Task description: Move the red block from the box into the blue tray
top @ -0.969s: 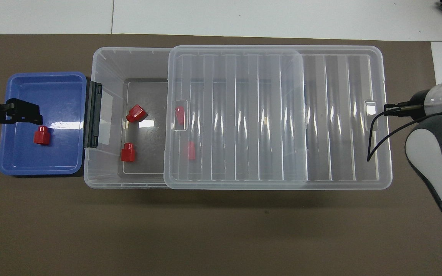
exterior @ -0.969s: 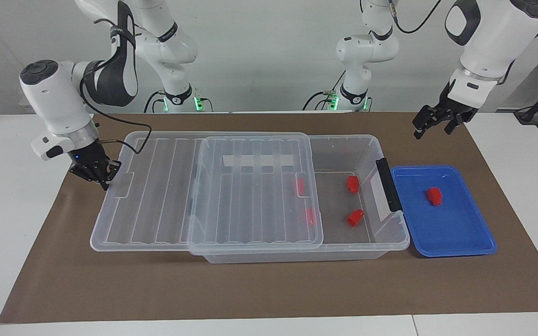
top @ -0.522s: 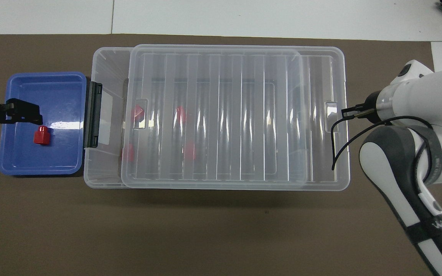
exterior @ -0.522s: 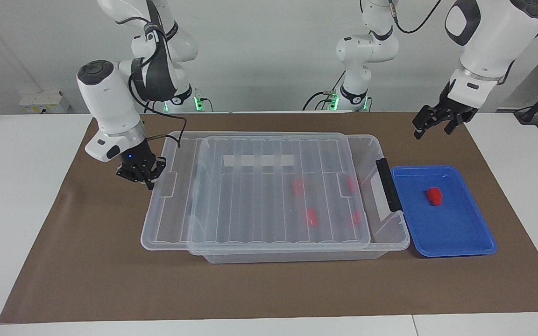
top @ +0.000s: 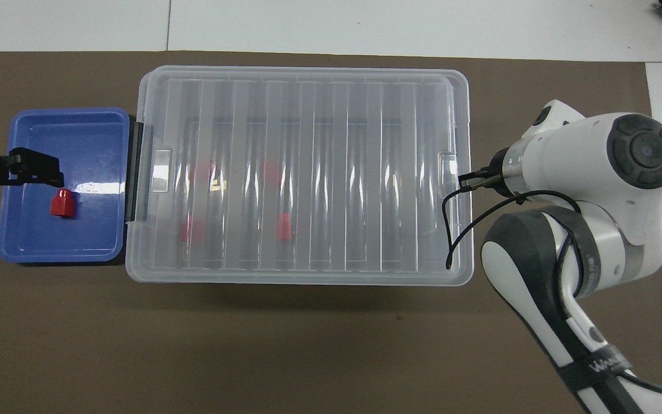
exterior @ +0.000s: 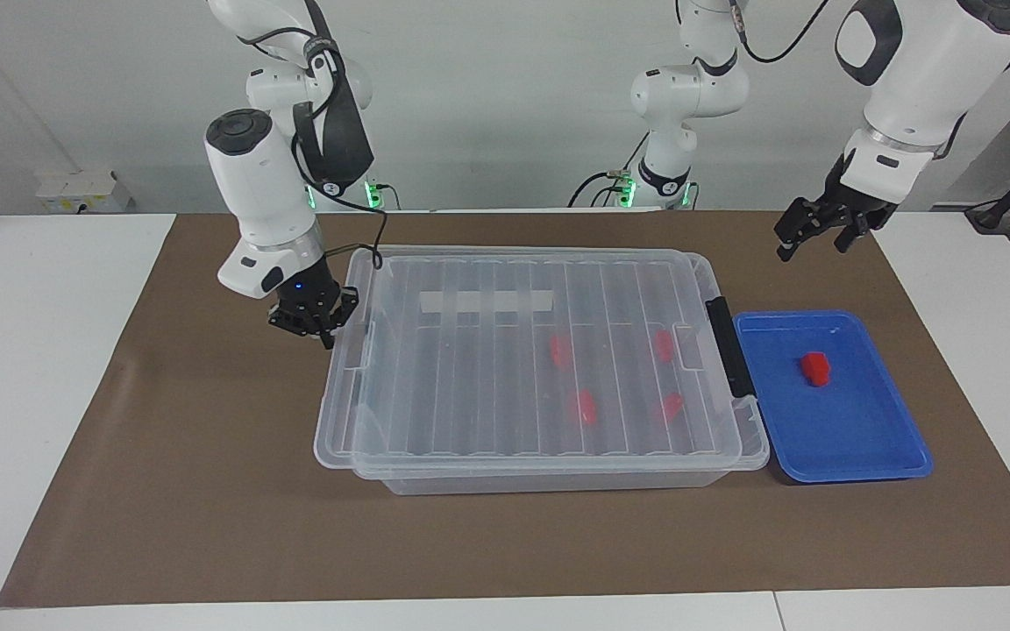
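The clear box (exterior: 558, 480) (top: 135, 270) stands mid-mat with its ribbed lid (exterior: 487, 368) (top: 337, 172) fully over it. Several red blocks (exterior: 586, 407) (top: 285, 225) show blurred through the lid, toward the left arm's end. Another red block (exterior: 815, 368) (top: 61, 203) lies in the blue tray (exterior: 847, 429) (top: 38, 236), which sits against that end of the box. My right gripper (exterior: 323, 331) (top: 466, 180) is shut, its fingertips at the lid's end tab. Over the tray's outer end hangs my left gripper (exterior: 814, 245) (top: 49, 172), open and holding nothing.
A dark grey clip handle (exterior: 730, 346) (top: 135, 172) sits on the box end beside the tray. Brown mat (exterior: 207, 491) covers the table, with white table surface around it. The right arm's forearm (top: 555, 276) reaches over the mat's end.
The right gripper has pushed the lid along the box toward the left arm's end until it covers the box and its blocks. The left arm has not moved.
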`<state>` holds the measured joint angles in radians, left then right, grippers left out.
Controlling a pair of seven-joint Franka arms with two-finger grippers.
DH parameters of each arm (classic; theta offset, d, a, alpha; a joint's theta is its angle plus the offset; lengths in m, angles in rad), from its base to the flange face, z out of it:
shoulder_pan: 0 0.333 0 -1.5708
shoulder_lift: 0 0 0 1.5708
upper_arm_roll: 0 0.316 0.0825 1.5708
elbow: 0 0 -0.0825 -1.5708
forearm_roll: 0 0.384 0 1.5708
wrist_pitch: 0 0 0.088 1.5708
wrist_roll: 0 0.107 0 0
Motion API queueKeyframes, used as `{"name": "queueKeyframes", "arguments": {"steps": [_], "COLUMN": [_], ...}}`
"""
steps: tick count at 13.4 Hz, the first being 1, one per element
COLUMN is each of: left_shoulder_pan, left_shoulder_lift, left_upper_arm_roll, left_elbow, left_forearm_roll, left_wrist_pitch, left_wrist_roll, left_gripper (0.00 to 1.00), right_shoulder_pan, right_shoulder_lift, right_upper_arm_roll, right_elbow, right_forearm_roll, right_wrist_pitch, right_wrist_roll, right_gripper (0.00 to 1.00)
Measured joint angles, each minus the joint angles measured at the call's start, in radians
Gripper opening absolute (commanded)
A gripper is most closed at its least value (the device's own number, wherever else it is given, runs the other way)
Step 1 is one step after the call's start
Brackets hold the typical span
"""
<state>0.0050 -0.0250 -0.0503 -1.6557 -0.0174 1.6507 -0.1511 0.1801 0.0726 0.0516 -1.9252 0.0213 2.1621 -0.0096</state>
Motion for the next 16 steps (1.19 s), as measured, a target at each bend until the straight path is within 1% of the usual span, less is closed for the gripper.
{"name": "queueKeyframes", "arguments": {"steps": [5, 6, 8, 9, 10, 11, 14, 16], "left_shoulder_pan": [0.000, 0.000, 0.000, 0.000, 0.000, 0.000, 0.000, 0.000], "left_shoulder_lift": [0.000, 0.000, 0.000, 0.000, 0.000, 0.000, 0.000, 0.000], "left_upper_arm_roll": [0.000, 0.000, 0.000, 0.000, 0.000, 0.000, 0.000, 0.000], "left_elbow": [0.000, 0.000, 0.000, 0.000, 0.000, 0.000, 0.000, 0.000], "left_forearm_roll": [0.000, 0.000, 0.000, 0.000, 0.000, 0.000, 0.000, 0.000], "left_wrist_pitch": [0.000, 0.000, 0.000, 0.000, 0.000, 0.000, 0.000, 0.000], "left_wrist_roll": [0.000, 0.000, 0.000, 0.000, 0.000, 0.000, 0.000, 0.000], "left_gripper": [1.00, 1.00, 1.00, 1.00, 1.00, 1.00, 1.00, 1.00], "right_shoulder_pan": [-0.011, -0.027, -0.076, -0.105, -0.131, -0.150, -0.185, -0.188], "right_shoulder_lift": [-0.004, -0.011, -0.035, -0.051, -0.067, -0.082, -0.120, -0.135], "right_upper_arm_roll": [-0.010, -0.012, -0.015, -0.016, -0.017, -0.019, -0.021, -0.021], "right_elbow": [0.001, 0.001, 0.002, 0.002, 0.002, 0.002, 0.006, 0.034], "right_forearm_roll": [0.000, 0.000, 0.000, 0.000, 0.000, 0.000, 0.000, 0.000], "right_wrist_pitch": [0.000, -0.004, -0.048, -0.080, -0.115, -0.142, -0.208, -0.265], "right_wrist_roll": [0.002, 0.002, 0.002, 0.002, 0.002, 0.002, 0.070, 0.136], "right_gripper": [0.00, 0.00, 0.00, 0.03, 0.53, 0.99, 1.00, 1.00]}}
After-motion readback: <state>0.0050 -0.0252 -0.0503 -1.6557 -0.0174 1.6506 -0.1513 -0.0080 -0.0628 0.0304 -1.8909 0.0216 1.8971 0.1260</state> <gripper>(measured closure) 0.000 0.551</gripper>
